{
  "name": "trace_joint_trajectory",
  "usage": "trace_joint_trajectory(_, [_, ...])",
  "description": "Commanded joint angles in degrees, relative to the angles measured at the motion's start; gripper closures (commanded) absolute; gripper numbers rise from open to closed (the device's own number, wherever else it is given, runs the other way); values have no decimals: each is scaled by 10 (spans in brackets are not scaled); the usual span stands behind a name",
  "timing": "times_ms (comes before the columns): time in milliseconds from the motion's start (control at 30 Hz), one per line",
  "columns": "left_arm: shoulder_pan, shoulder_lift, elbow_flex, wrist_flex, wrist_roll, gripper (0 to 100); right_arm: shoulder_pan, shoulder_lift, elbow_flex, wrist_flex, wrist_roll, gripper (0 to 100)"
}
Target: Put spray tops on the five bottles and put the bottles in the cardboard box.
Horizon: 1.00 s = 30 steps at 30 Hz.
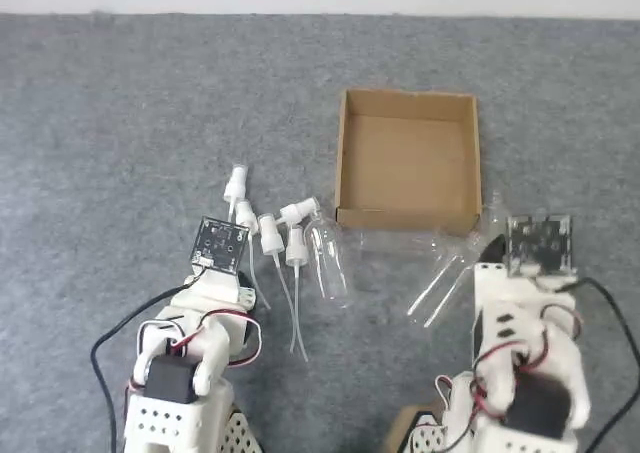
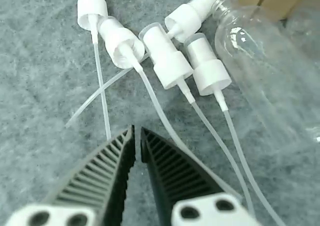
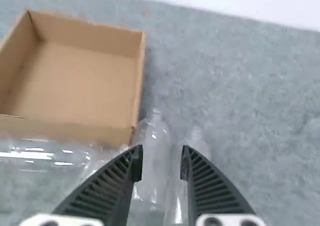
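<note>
Left hand (image 2: pixel 137 132) above loose spray tops (image 2: pixel 167 61); right hand (image 3: pixel 161 155) above clear bottles (image 3: pixel 152 133).

High view: grey carpet (image 1: pixel 120 123), cardboard box (image 1: pixel 342 153) beyond both arms. Spray tops clustered just ahead of the left arm (image 1: pixel 200 313), beside a bottle with a top at its neck (image 1: pixel 328 258). Clear bottles along the box's near wall, ahead of the right arm (image 1: pixel 520 323).
Left wrist view: fingers almost closed, gripping nothing, tips over crossing dip tubes (image 2: pixel 150 96), tops just beyond.
Right wrist view: fingers parted, well above the bottles at the box's near corner; no contact.
</note>
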Motion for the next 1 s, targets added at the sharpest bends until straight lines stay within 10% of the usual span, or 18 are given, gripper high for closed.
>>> trace_joint_trajectory(0, [3,-7,-6,-3,-3,987,47,195,-97,-33,28,885])
trace_joint_trajectory(367, [3,-7,-6,-2,-3,987,99,727,-328,-41,66,738])
trace_joint_trajectory(733, [3,-7,-6,-2,-3,987,108,924,-395,-99,65,740])
trace_joint_trajectory(967, [2,-8,-6,-8,-4,987,154,956,-396,-121,135,939])
